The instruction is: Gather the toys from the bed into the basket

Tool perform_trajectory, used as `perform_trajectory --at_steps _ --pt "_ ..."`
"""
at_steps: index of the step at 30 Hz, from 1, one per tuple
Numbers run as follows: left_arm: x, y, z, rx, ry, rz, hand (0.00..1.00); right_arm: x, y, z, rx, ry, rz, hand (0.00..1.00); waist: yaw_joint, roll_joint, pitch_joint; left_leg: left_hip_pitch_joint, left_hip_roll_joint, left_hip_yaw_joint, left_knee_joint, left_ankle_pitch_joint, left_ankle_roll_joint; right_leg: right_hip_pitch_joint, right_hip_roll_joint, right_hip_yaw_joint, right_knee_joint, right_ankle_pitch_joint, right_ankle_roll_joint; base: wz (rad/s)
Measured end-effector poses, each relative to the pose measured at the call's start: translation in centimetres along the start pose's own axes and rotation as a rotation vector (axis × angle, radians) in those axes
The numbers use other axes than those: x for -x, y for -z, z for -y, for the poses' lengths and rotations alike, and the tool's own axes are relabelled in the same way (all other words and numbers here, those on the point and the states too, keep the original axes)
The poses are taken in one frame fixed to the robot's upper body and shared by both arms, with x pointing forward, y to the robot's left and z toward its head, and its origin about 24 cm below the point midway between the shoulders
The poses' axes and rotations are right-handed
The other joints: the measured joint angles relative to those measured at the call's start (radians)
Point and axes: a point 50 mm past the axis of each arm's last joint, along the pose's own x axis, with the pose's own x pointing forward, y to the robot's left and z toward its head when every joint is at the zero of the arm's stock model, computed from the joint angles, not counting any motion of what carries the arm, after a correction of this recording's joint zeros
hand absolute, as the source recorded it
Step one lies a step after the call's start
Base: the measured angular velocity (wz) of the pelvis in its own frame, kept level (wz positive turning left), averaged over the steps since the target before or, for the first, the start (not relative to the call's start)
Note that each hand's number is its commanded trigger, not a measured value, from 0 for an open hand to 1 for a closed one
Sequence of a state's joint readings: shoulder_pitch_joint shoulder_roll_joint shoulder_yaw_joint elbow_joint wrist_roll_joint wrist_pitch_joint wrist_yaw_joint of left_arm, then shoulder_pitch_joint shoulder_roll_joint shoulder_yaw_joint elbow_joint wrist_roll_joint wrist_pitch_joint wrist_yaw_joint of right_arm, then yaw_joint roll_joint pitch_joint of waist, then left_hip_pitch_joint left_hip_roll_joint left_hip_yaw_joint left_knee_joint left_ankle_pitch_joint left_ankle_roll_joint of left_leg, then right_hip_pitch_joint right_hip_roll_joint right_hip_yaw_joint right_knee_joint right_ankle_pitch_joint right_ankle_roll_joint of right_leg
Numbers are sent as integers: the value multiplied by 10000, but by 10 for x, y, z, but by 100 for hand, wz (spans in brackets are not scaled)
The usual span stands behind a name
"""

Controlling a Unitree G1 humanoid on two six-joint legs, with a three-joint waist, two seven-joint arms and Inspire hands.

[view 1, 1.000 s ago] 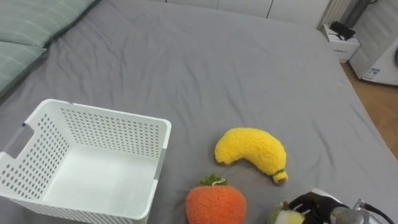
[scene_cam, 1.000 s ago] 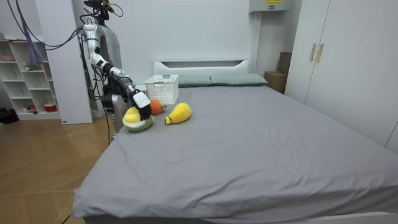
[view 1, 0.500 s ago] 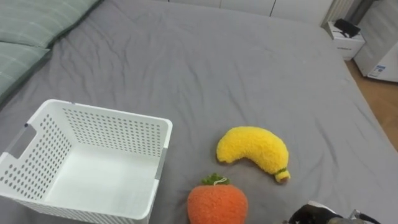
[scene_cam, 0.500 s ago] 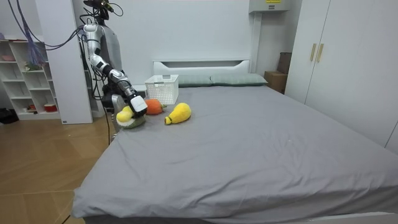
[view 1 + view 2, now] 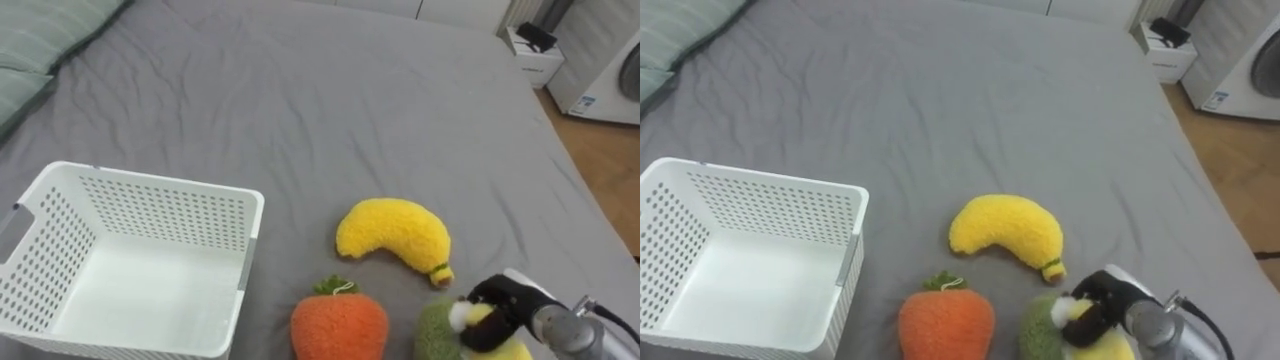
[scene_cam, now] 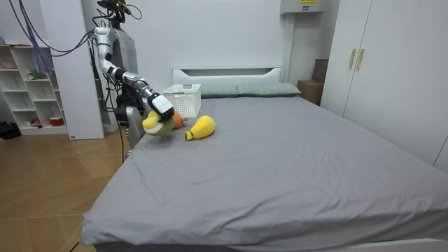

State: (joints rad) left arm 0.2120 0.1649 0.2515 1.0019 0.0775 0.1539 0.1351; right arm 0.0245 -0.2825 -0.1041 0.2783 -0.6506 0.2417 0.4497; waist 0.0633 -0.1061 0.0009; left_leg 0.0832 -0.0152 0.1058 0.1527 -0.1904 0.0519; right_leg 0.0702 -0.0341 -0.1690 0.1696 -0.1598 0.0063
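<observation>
Your right hand [image 5: 503,300] holds the green and yellow toy [image 5: 437,335], and the basket [image 5: 150,192] waits at 9 o'clock
The hand's fingers are curled tight round the toy, and it seems to be held up just off the bed [image 5: 300,90] at the near edge, I think so you can carry it to the basket. The white basket sits open and empty, ready for toys. The orange toy [image 5: 340,325] lies right between the hand and the basket, so you may need to go over it. The yellow banana toy [image 5: 393,234] lies near the hand at 11 o'clock, just apart from the orange one. Green pillows [image 5: 40,30] are far off at 10 o'clock
</observation>
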Motion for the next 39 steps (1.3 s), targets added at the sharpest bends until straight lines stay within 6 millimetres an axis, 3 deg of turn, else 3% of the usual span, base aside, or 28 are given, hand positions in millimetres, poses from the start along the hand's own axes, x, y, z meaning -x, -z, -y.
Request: perform_trajectory --at_steps 5,9,13,21,27,29,35,39 --pt "0 -3 -1 -4 3 73 0 17 -48 29 22 1326 2136 100 -33 -42 79 -79 0 1 -6 -1 1 -55 4 0 -2 -1 1 0" --pt "-1 -6 -1 -17 4 183 0 25 -78 45 -8 1862 3398 100 19 -76 58 -166 5 4 -2 1 0 -170 11 12 25 2 -3 0" --pt "-1 -11 0 2 58 308 0 32 -104 53 605 2024 4261 100 352 -65 63 -169 16 16 -2 2 -1 -176 12 4 34 12 -9 0" --pt "-2 -21 3 44 212 657 0 37 -149 50 1480 1270 5531 100 1167 -55 77 -216 23 -66 -13 1 -1 -181 -22 -247 136 12 -7 2" --pt "-2 -28 3 73 138 863 0 45 -180 37 2360 816 6507 100 1976 -281 111 -297 6 -350 22 18 -20 -166 -14 -471 121 12 -7 12" --pt "-2 -29 3 60 138 872 0 46 -189 30 2680 562 6743 100 2355 -329 121 -366 -15 -534 113 18 -19 -169 -42 -684 111 12 -8 19" --pt "-2 -34 4 -67 177 994 0 47 -217 17 3338 125 7379 100 2916 -346 169 -776 -152 -1134 369 41 -10 -152 -153 -1302 -15 9 -2 28" --pt "-2 -34 4 -114 173 926 0 49 -227 6 3785 -45 7433 96 3366 -394 181 -915 -173 -1282 371 51 -18 -172 -152 -1401 -27 9 -3 15"
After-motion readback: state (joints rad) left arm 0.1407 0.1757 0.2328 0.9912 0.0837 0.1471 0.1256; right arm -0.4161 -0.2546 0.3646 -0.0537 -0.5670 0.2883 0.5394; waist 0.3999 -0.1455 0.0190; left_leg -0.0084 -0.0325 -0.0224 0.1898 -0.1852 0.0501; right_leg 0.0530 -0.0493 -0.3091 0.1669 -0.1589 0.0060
